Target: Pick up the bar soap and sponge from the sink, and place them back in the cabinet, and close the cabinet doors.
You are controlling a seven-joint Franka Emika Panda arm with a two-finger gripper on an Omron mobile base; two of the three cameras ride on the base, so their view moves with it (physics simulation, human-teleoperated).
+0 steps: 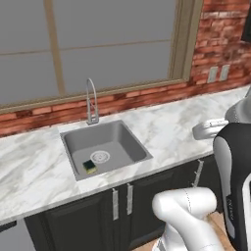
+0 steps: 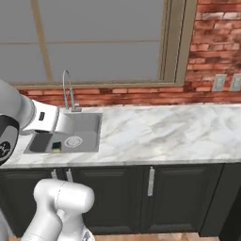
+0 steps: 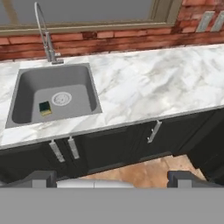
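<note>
Your pincer [image 3: 112, 177] is spread wide and holds nothing, up high over the floor and well apart from the sponge [image 3: 45, 108], which lies in the sink [image 3: 26, 87] beside the round drain [image 3: 61, 98].

Even, flat rendered light, no glare. Soft shading inside sink [image 1: 128, 138] walls; lower cabinets [image 3: 113, 148] dim at 6 o'clock. Pics low-res, slightly soft, no edge distortion.
</note>
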